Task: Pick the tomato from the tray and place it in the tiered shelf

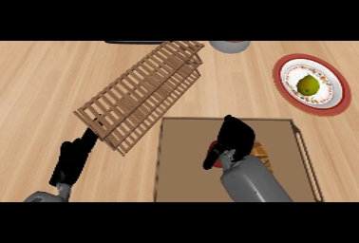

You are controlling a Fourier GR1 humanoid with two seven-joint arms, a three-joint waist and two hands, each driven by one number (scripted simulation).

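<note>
Under the right hand (232,137), on the tray (184,161), the tomato (214,153) shows only as a sliver of red at the hand's left edge; the fingers appear curled down around it, though how fully they enclose it I cannot tell. Something brownish (262,153) lies just beside it. A grip this far to one side could let the tomato roll out on lifting. Left of the tray stands the slatted tiered shelf (144,90), tilted in view, with the left hand (72,161) resting open, fingers straight, at its lower corner
</note>
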